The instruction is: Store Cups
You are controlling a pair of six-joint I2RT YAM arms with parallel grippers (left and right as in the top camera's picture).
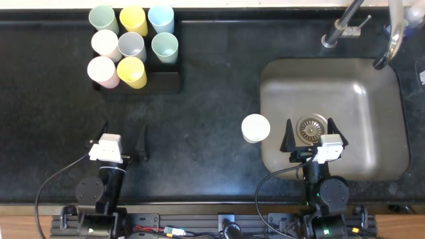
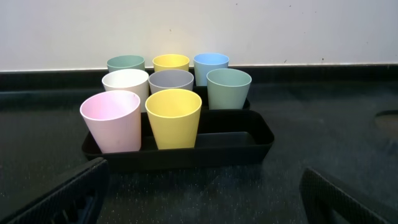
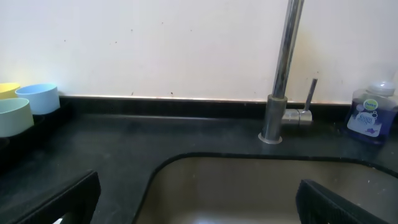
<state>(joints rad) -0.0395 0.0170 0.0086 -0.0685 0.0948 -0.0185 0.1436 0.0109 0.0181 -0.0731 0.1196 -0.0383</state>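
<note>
- Dark speckled desk (image 1: 212, 99) carries a black tray (image 1: 166, 82) and has a steel sink (image 1: 372, 86) set into it.
- Left pincer (image 1: 123, 138) is spread wide; the tray stands ahead of it, apart, with eight cups (image 2: 173, 118) upright inside.
- Right pincer (image 1: 309, 133) is spread too, over the sink's near part.
- White cup (image 1: 255, 128) stands on the desk just beside the right pincer, on its left, at the sink's rim.

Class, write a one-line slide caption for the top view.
Eight cups sit in a black tray with one corner free; a white cup stands beside the sink.
</note>
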